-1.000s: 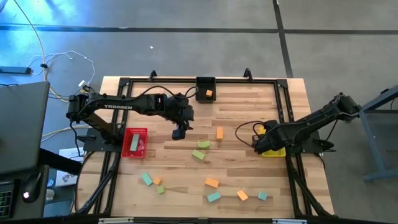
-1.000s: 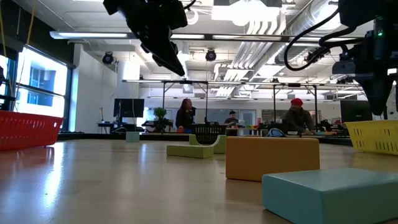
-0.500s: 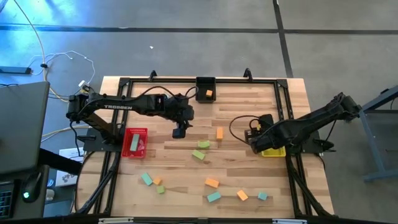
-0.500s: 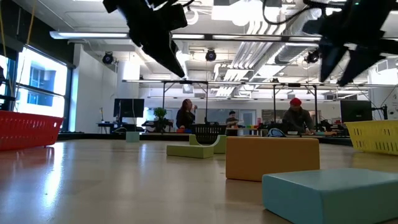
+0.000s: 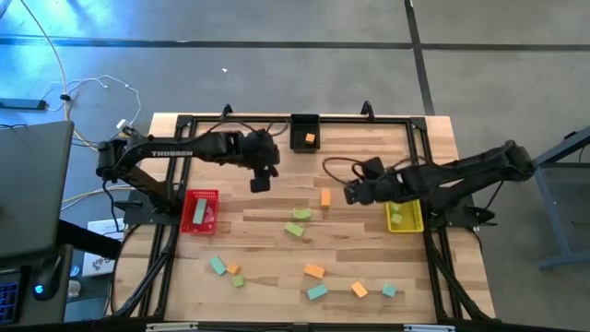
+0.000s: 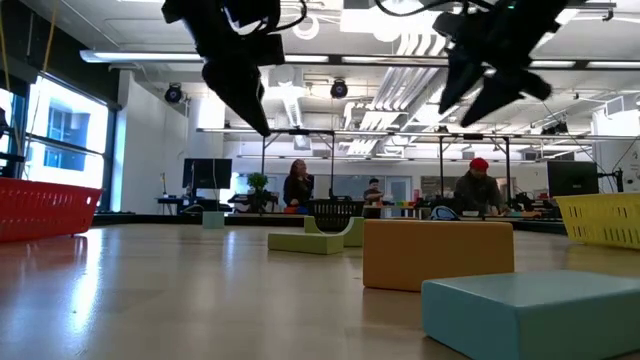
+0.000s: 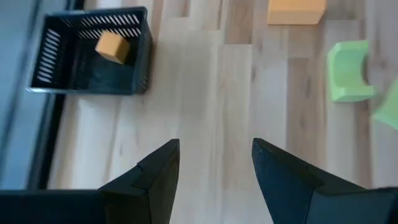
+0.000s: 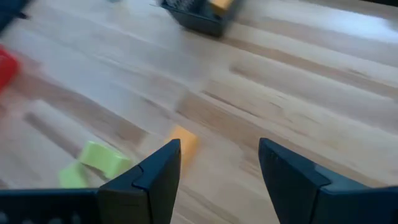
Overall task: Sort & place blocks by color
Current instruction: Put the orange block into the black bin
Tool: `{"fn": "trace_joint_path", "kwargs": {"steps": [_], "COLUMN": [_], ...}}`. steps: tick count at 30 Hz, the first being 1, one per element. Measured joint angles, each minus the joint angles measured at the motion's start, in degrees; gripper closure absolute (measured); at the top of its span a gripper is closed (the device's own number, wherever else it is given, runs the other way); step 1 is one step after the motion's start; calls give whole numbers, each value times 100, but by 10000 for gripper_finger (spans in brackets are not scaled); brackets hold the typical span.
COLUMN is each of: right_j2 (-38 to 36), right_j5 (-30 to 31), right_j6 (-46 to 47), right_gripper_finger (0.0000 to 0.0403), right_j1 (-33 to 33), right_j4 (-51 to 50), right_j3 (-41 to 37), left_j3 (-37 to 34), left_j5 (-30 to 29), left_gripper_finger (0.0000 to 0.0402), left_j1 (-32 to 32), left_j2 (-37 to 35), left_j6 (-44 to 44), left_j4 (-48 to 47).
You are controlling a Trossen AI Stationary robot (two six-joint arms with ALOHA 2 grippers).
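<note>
Small orange, teal and yellow-green blocks lie scattered on the wooden table. One orange block [image 5: 325, 196] [image 8: 185, 142] lies flat mid-table, with two yellow-green blocks [image 5: 301, 214] [image 5: 294, 229] just nearer. My left gripper [image 5: 260, 183] [image 7: 216, 144] hangs open and empty above bare wood, on the near-left side of the black bin [image 5: 304, 132]. My right gripper [image 5: 351, 192] [image 8: 219, 144] is open and empty, in the air just right of the mid-table orange block. The other blocks lie toward the near edge, among them teal [image 5: 218, 266], orange [image 5: 314, 271] and teal [image 5: 316, 291].
The black bin [image 7: 87, 53] at the far edge holds one orange block [image 7: 112, 46]. The red bin [image 5: 200, 210] on the left holds a teal block. The yellow bin [image 5: 404, 215] on the right holds a yellow-green block [image 5: 396, 218]. People stand in the room beyond the table.
My right gripper has swung from over the yellow bin toward the table's left and a little toward the far edge, ending beside the mid-table orange block. A yellow-green block now shows in the yellow bin. My left gripper has moved toward the far edge and slightly left.
</note>
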Motion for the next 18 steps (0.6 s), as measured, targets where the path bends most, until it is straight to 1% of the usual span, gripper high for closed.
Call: {"fn": "trace_joint_path", "kwargs": {"steps": [3, 11, 14, 18], "right_j2": [0, 0, 58, 338], "right_j5": [-377, -1017, -1179, -1161], "right_j6": [-577, -1871, -2335, -3122], "right_gripper_finger": [201, 201, 201, 201], "right_j1": [-306, -923, -1096, -1256], "right_j4": [620, 1898, 1950, 1700], "right_j3": [0, 2, 246, 901], "left_j3": [0, -2, -2, -2], "left_j5": [218, 177, 177, 178], "left_gripper_finger": [213, 213, 213, 213], "left_j1": [255, 849, 975, 1083], "left_j2": [-79, -126, -126, -126], "left_j6": [-86, -99, -93, -95], "left_j4": [-98, -274, -289, -292]}}
